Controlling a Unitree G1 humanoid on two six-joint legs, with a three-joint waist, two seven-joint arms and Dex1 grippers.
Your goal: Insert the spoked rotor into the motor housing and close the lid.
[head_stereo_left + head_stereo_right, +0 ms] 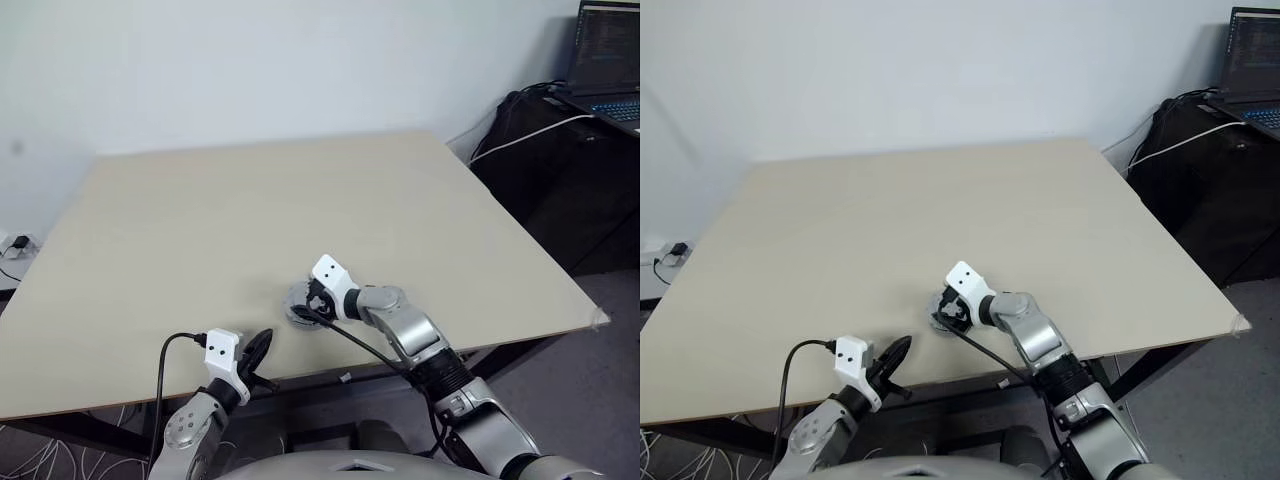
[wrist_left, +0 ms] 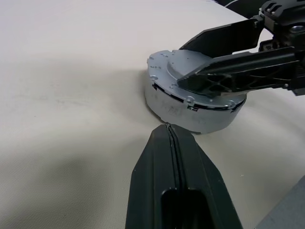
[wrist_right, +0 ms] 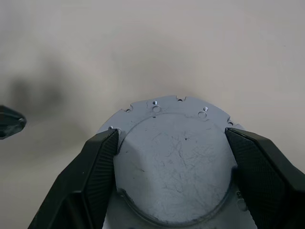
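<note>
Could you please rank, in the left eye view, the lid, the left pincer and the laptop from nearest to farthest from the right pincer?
1. The lid: the right pincer straddles it with its fingers at the rim, near the table's front edge.
2. The left pincer: shut, beside the lid on the robot's left, at the table's front edge.
3. The laptop: far off to the right, beyond the table.

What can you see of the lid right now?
The lid is a dull silver-grey metal disc, finely scratched, lying flat atop the motor housing, whose notched rim with small holes rings it. The assembly sits on the table near its front edge. The right gripper straddles the lid, its jaws wide at opposite edges. The shut left gripper points at the housing's side, just short of it.
</note>
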